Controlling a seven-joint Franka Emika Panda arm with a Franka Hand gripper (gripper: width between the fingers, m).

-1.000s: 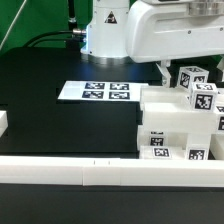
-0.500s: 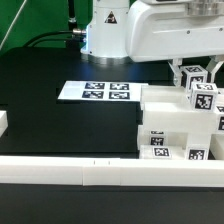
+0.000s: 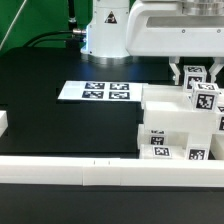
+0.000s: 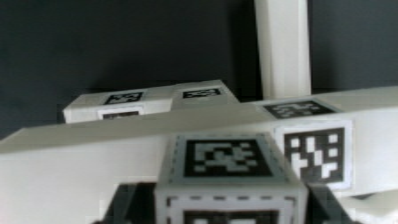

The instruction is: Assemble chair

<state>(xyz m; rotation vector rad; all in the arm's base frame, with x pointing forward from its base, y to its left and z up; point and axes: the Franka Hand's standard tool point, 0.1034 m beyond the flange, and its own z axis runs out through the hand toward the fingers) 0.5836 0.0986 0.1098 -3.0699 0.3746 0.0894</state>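
The chair lies in loose white tagged parts at the exterior view's right. A small tagged cube [image 3: 193, 72] stands on top of the pile, and my gripper [image 3: 193, 79] has come down over it, one finger on each side. In the wrist view the cube [image 4: 228, 160] fills the gap between the dark fingers [image 4: 128, 205], which press against both its sides. Beside it sits a second tagged cube [image 3: 204, 97], resting on a chunky white block [image 3: 165, 122] that has tags on its front. In the wrist view, more tagged white parts [image 4: 160, 102] lie beyond the cube.
The marker board [image 3: 96, 91] lies flat on the black table to the left of the parts. A long low white rail [image 3: 90, 172] runs along the front edge. The arm's white base [image 3: 105, 30] stands at the back, with cables on its left.
The fingers have closed in from a wide stance onto the sides of the small cube. The hand has turned a little, and the cube with it; the other parts have stayed in place.
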